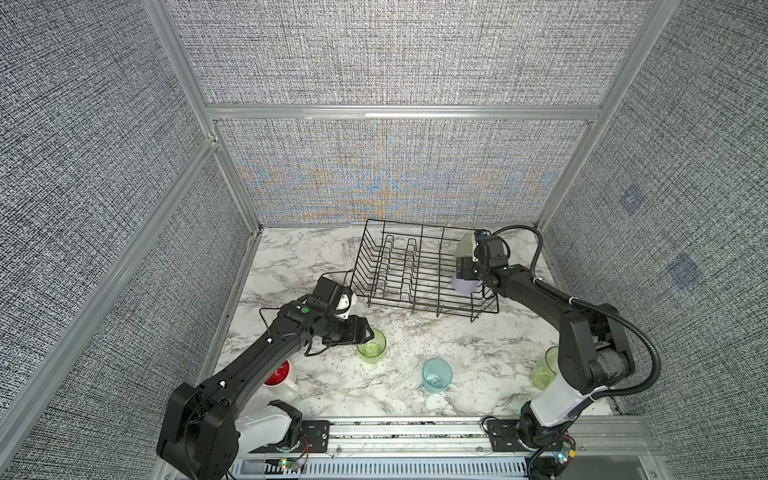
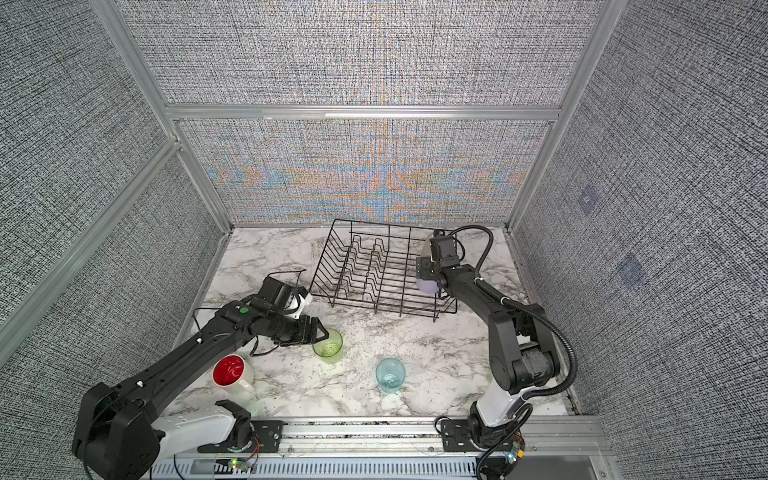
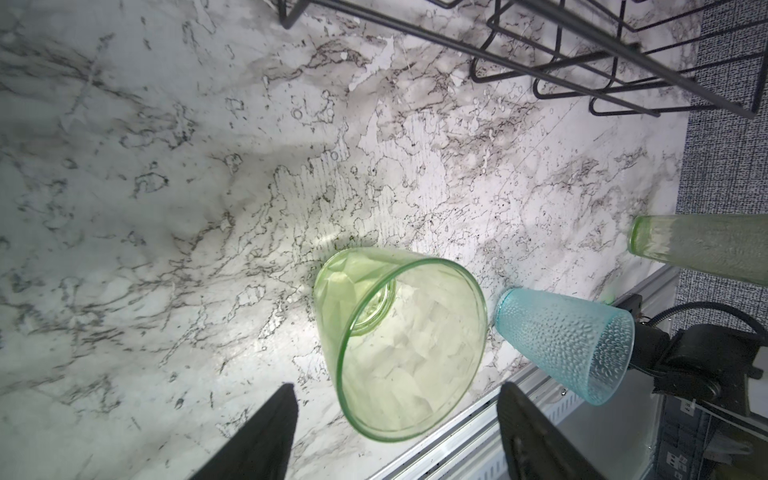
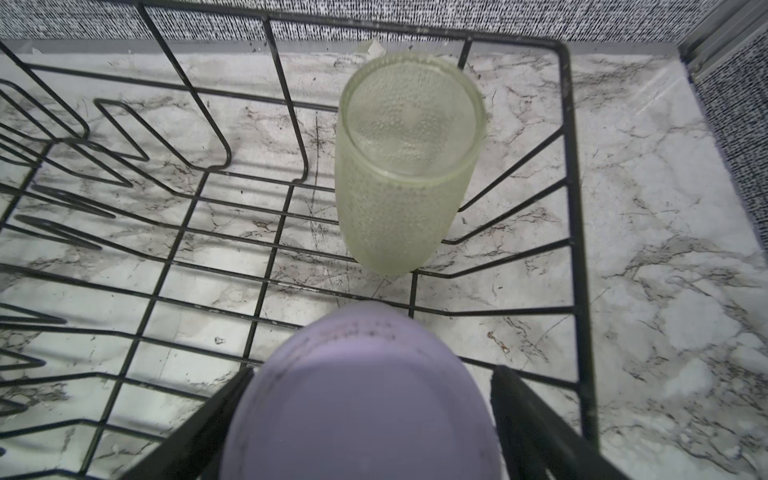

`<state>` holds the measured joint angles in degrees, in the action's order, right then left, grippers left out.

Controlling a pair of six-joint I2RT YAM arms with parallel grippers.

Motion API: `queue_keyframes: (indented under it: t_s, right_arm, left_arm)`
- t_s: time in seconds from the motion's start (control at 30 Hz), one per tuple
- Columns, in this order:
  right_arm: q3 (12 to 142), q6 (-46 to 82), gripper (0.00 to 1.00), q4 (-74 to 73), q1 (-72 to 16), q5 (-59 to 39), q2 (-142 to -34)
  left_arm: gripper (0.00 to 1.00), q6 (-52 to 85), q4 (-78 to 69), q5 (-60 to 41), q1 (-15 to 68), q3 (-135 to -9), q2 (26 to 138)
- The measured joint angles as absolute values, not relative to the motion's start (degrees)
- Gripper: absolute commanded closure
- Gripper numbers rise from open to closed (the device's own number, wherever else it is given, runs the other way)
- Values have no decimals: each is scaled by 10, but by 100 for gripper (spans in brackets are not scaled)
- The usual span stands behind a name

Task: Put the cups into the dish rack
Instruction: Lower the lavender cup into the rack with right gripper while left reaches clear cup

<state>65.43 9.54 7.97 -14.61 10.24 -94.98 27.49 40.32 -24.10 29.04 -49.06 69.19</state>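
Observation:
The black wire dish rack [image 1: 361,266] [image 2: 328,266] stands at the back. Inside its right end an upside-down pale green tumbler [image 4: 409,166] stands beside an upside-down lavender cup [image 4: 361,395] [image 1: 464,283]. My right gripper [image 4: 374,370] straddles the lavender cup, open, with a sliver of gap at one finger. My left gripper [image 3: 397,386] [image 1: 368,328] is open just short of an upright green tumbler [image 3: 399,349] [image 1: 371,347], not touching it. On the table stand a teal cup [image 1: 437,374], another green tumbler [image 1: 546,370] partly behind the right arm, and a white mug [image 2: 230,372] with red inside.
The marble table [image 1: 415,332] is boxed in by grey fabric walls [image 1: 374,174] at the back and sides. An aluminium rail [image 1: 415,432] carrying both arm bases runs along the front edge. The left arm's forearm passes over the mug.

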Motion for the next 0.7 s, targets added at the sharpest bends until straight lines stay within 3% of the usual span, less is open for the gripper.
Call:
queue_keyframes:
  t_s: [0.4,0.5,0.63,0.7]
  right_arm:
    - [637,129,10,148,-146,107,-782]
    - [618,129,10,159,-146,104,-740]
    - [604,138,10,173,-146,100,-694]
    - [596,145,10,174,-146,98,-673]
  left_arm:
    - [29,281,415,-214,311,-459,685]
    - [33,290,415,-203,318,-447,680]
    - [49,297,412,-178,319,-444,702]
    - [52,297,405,-167,321,-446,721]
